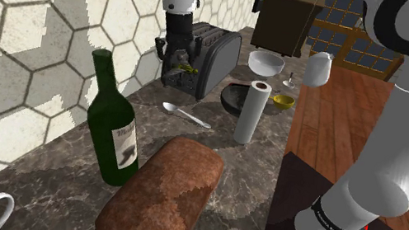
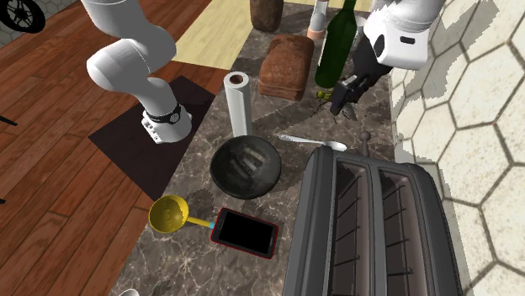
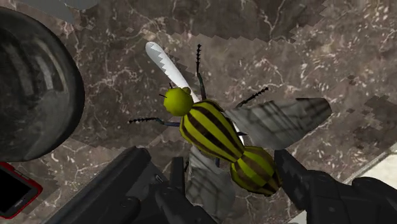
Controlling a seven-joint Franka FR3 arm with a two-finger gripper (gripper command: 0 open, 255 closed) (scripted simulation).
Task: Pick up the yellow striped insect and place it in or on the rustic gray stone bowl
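The yellow and black striped insect (image 3: 213, 137) with grey wings sits between my gripper's (image 3: 232, 175) two black fingers, which are shut on its abdomen. It hangs above the marble counter, over a white spoon (image 3: 162, 62). In the shoulder view the gripper (image 1: 179, 64) holds the insect (image 1: 188, 69) in front of the toaster. The dark grey stone bowl (image 1: 234, 98) stands on the counter to the shoulder view's right of the gripper, and its rim also shows beside the gripper in the wrist view (image 3: 32, 95). In the second exterior view the bowl (image 2: 245, 166) lies below the gripper (image 2: 343, 97).
A grey toaster (image 1: 203, 56) stands behind the gripper. A paper towel roll (image 1: 251, 111), a green bottle (image 1: 112, 125) and a bread loaf (image 1: 166, 196) stand along the counter. A yellow scoop (image 2: 168, 214) and a red phone (image 2: 245, 232) lie near the bowl. The hexagon-tiled wall (image 1: 30, 42) borders the counter.
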